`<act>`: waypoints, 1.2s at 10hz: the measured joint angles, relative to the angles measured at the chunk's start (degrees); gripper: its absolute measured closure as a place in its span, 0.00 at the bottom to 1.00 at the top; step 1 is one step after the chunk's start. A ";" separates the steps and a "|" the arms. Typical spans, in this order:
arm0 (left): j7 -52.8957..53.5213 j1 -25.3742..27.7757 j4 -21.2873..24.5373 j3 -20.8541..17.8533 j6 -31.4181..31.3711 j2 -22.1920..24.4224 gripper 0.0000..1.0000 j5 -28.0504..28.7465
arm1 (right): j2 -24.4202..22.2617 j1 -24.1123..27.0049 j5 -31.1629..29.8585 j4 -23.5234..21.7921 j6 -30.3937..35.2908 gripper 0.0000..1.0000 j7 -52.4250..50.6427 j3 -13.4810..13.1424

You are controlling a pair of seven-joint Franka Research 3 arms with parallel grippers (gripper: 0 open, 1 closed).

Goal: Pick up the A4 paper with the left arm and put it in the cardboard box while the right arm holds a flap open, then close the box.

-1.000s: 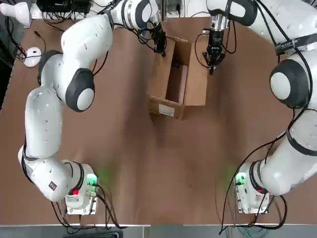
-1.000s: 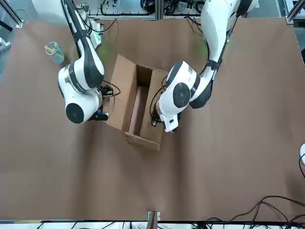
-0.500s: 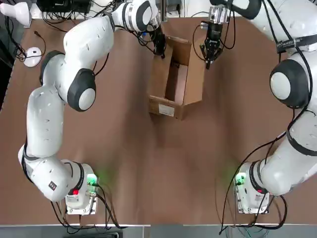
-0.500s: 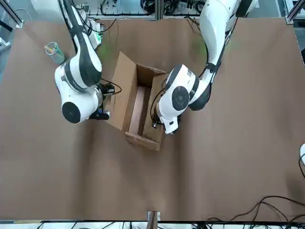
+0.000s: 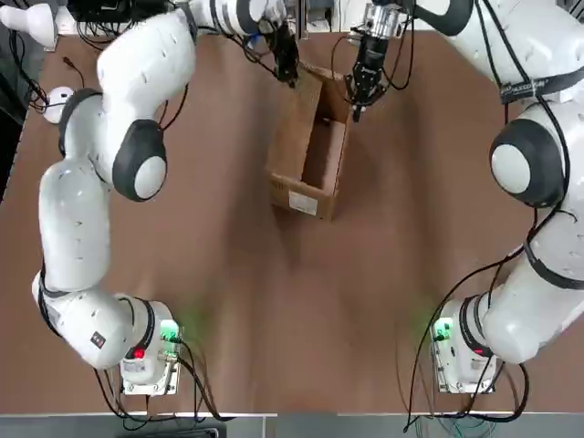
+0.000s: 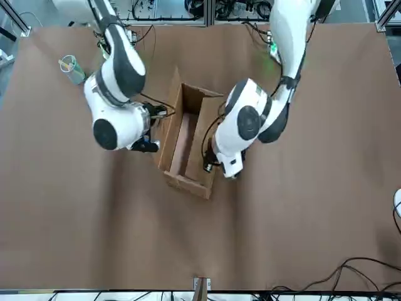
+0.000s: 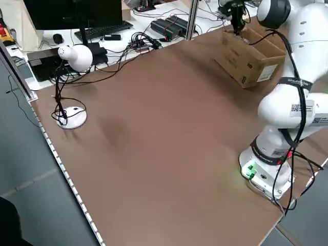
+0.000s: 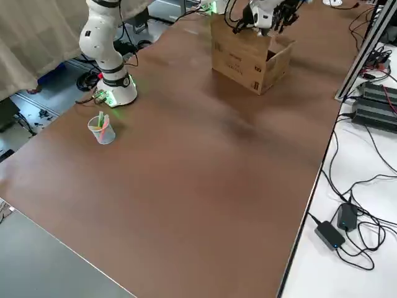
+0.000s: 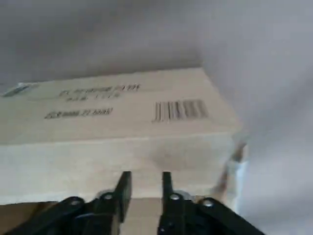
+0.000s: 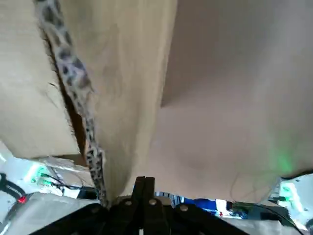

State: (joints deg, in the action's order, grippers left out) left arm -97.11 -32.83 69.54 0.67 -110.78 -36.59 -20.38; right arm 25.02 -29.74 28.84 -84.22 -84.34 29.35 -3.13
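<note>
The cardboard box (image 5: 304, 203) stands at the far middle of the table with its long flaps raised. A pale pinkish-tan strip on its floor, the A4 paper (image 6: 182, 141), shows in the front view. My left gripper (image 5: 289, 77) hangs at the far end of the box's left flap (image 9: 122, 112), its fingers (image 9: 124, 186) slightly apart with nothing between them. My right gripper (image 5: 354, 102) is shut and leans against the outer side of the right flap (image 10: 127, 73), near the box's far corner.
A plastic cup with pens (image 6: 71, 68) stands near the right arm's base. A white desk lamp (image 7: 77, 56) with a round foot (image 5: 59, 102) is on the table's far left corner. Cables and electronics (image 7: 169, 25) line the far edge.
The right gripper pushed the right flap from lying flat up to upright. Both grippers moved up. The left gripper's fingers came apart.
</note>
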 joint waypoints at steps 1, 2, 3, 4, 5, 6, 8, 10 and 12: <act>0.14 1.73 -0.01 -0.09 1.75 1.67 0.45 1.19 | 0.89 -1.57 -0.02 -0.04 -2.25 0.99 2.09 0.03; 0.58 3.30 -0.02 -0.12 2.63 2.81 0.32 3.07 | 2.66 -3.25 -0.08 -0.30 -4.48 0.99 3.55 0.04; 2.12 4.91 -0.01 -0.12 3.67 3.66 0.16 5.27 | 4.68 -4.68 -0.13 -0.39 -7.39 0.99 4.73 0.03; 5.72 6.62 -0.01 -0.13 5.33 4.16 0.03 7.19 | 6.07 -5.59 -0.44 -0.34 -8.88 0.99 5.85 0.00; 10.62 8.51 -0.01 -0.20 6.67 4.58 0.00 9.07 | 6.13 -5.76 -0.62 0.03 -8.73 0.99 6.80 -0.11; 16.03 10.89 -0.02 -0.24 7.43 5.06 0.00 11.00 | 6.19 -5.99 -1.09 0.05 -8.86 0.99 7.46 -0.12; 28.82 16.67 -0.04 -0.30 7.95 6.26 0.00 13.09 | 6.22 -6.50 -2.19 0.12 -9.16 0.99 8.32 -0.15; 42.73 21.62 -0.12 -0.29 8.17 8.18 0.00 16.47 | 6.28 -7.17 -3.69 0.19 -9.65 0.99 9.79 -0.15; 57.32 25.32 -0.13 -0.30 12.14 11.11 0.00 17.87 | 6.30 -7.29 -3.99 0.25 -9.68 0.99 10.19 -0.16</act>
State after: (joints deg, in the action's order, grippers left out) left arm -39.79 -7.51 69.42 0.38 -98.64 -25.48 -2.51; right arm 31.32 -37.02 24.85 -83.97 -94.02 39.54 -3.28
